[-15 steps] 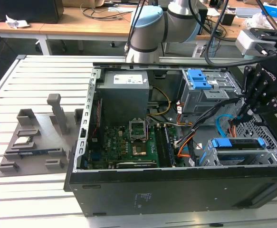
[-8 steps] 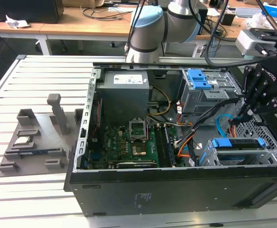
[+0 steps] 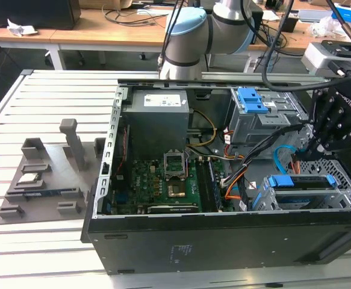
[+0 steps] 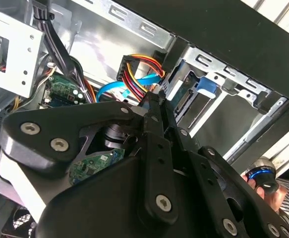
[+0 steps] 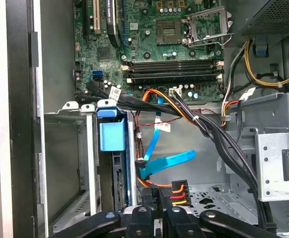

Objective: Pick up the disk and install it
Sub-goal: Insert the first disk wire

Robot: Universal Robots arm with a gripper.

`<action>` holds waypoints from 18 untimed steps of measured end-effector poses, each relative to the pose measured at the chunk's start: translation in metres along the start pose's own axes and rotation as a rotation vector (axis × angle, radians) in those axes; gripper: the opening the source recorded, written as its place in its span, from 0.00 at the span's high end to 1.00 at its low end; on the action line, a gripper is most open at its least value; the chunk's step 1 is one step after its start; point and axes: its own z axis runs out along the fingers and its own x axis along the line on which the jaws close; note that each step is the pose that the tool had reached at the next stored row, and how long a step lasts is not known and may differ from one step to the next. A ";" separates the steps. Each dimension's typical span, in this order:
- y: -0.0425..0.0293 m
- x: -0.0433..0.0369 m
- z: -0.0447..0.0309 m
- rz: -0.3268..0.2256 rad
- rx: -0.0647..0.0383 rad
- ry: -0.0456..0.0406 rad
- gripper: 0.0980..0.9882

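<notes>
My gripper hangs inside the open computer case, at the exterior view's right, just above the grey drive cage. In the second wrist view its fingers stand close together. Behind their linkage shows part of the case's green motherboard. The gripper looks shut at the coloured power cable, though the contact itself is hidden. In the first wrist view the gripper sits beside the cage slot with a blue tab.
Black, orange and blue cables run close past the gripper. The motherboard and power supply fill the case's middle. A second cage with a blue latch stands at the back. A grey fixture lies outside the case.
</notes>
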 end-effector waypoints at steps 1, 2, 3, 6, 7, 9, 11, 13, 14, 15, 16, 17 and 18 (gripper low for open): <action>-0.0001 0.0008 0.0002 0.000 0.000 0.0000 0.93; -0.0004 0.0058 0.0010 0.000 0.000 0.0000 0.93; -0.0006 0.0104 0.0018 0.000 0.000 0.0000 0.93; -0.0009 0.0154 0.0027 0.000 0.000 0.0000 0.93; -0.0011 0.0174 0.0031 0.000 0.000 -0.0001 0.93; -0.0012 0.0203 0.0035 0.000 0.000 0.0001 0.93; -0.0015 0.0234 0.0040 0.000 0.000 -0.0001 0.93; -0.0016 0.0253 0.0049 0.000 0.000 -0.0001 0.93; -0.0017 0.0258 0.0057 0.000 0.000 -0.0002 0.93; -0.0017 0.0262 0.0063 0.000 0.000 0.0000 0.93; -0.0018 0.0265 0.0073 0.000 0.000 -0.0001 0.93; -0.0019 0.0266 0.0080 0.000 0.000 -0.0001 0.93; -0.0019 0.0266 0.0090 0.000 0.000 0.0000 0.93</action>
